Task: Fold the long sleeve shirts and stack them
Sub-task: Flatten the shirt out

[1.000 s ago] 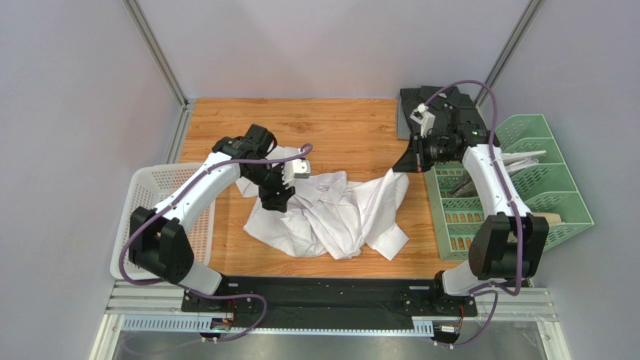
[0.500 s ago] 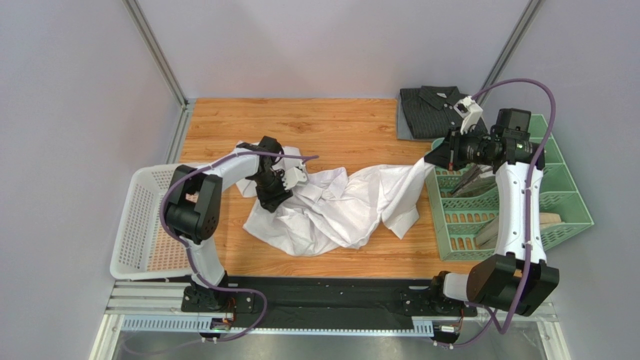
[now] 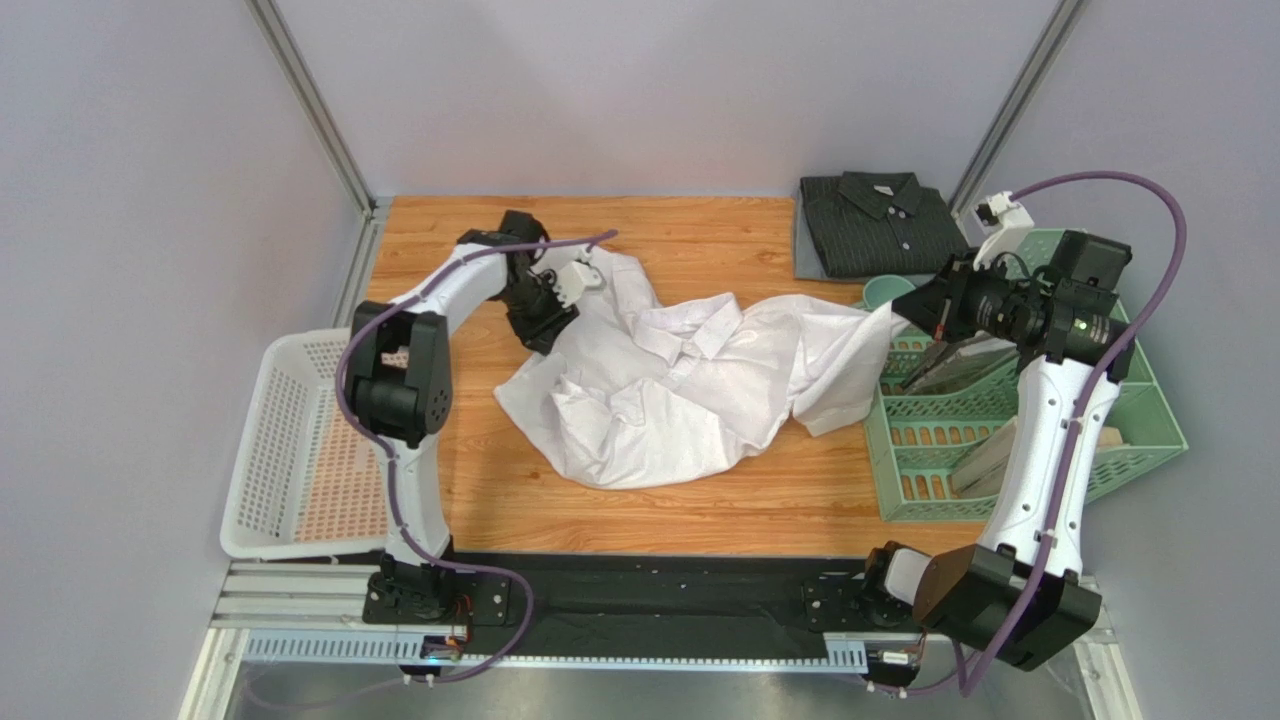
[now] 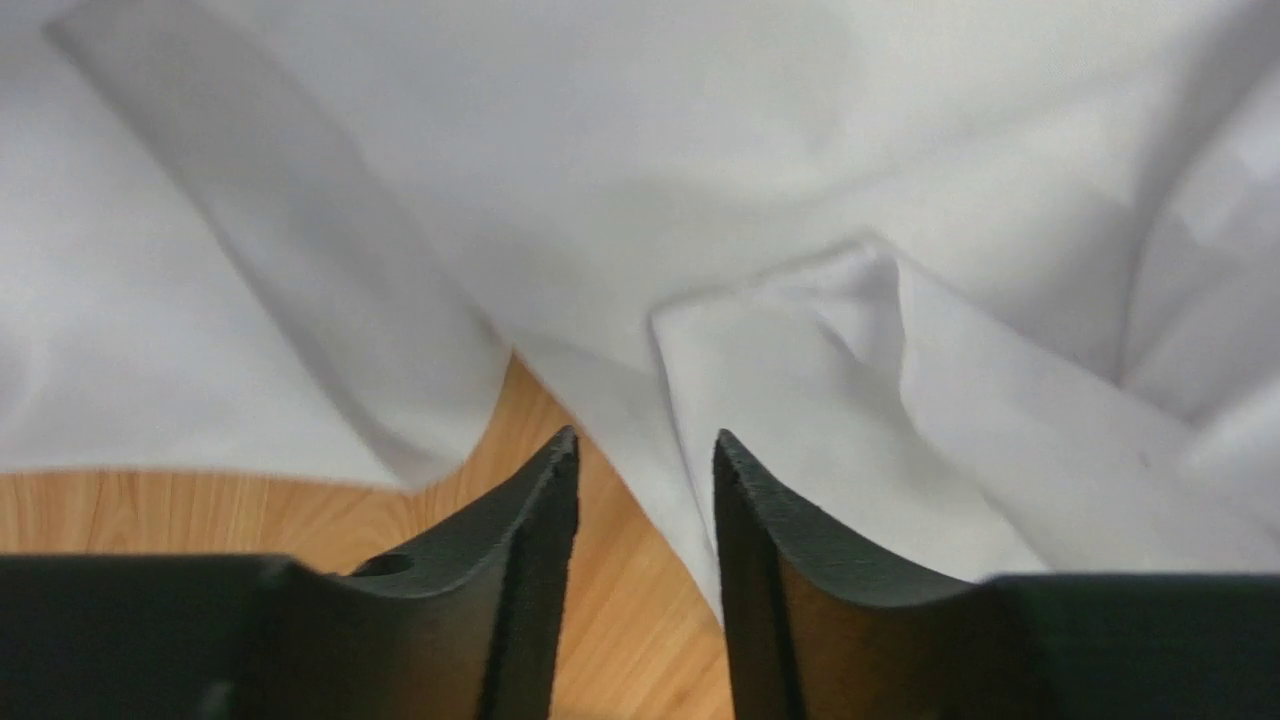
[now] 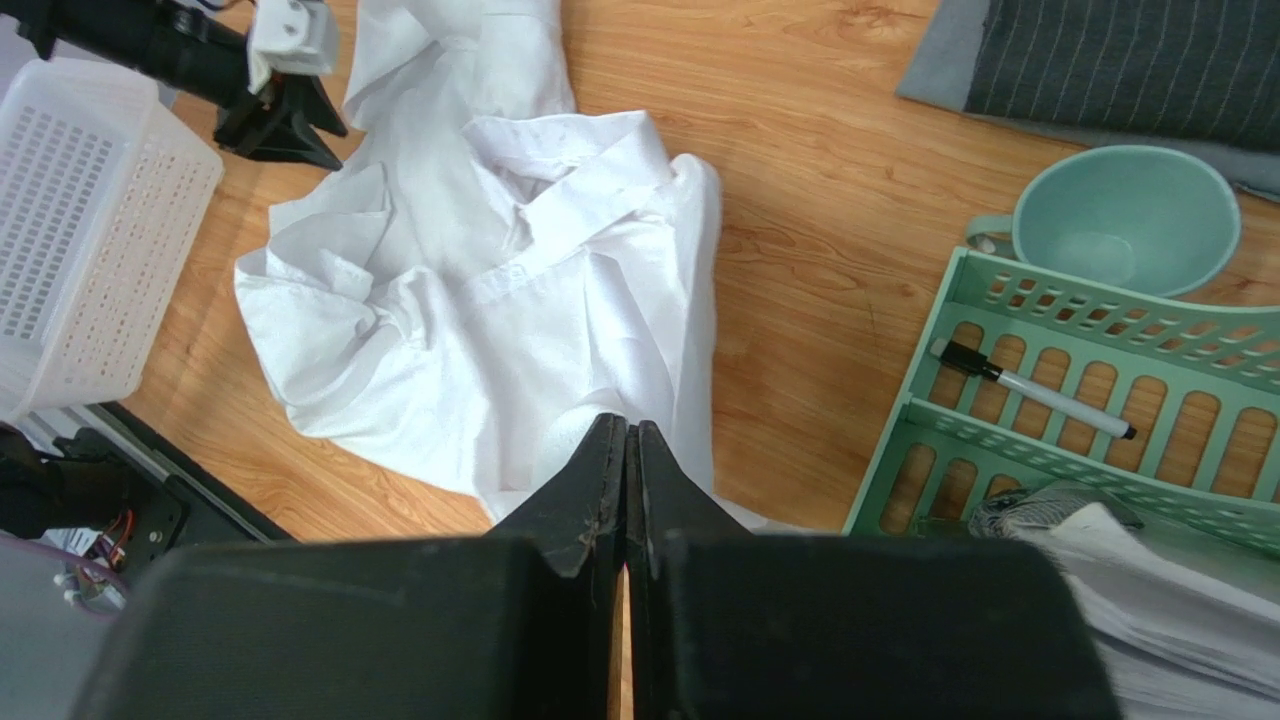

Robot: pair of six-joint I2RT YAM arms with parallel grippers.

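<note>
White shirt [image 3: 676, 393] lies crumpled on the worktop [image 3: 706, 248], one end stretched rightward. Right pincer [image 3: 906, 312] is pressed together on that end; left pincer [image 4: 643, 450] narrowly spread, empty — it should grip a corner so both pull the cloth flat.

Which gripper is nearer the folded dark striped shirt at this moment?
Right. The right gripper sits just in front of the dark striped shirt, pinching the white shirt; the left gripper is across the table at the white shirt's left edge.
</note>
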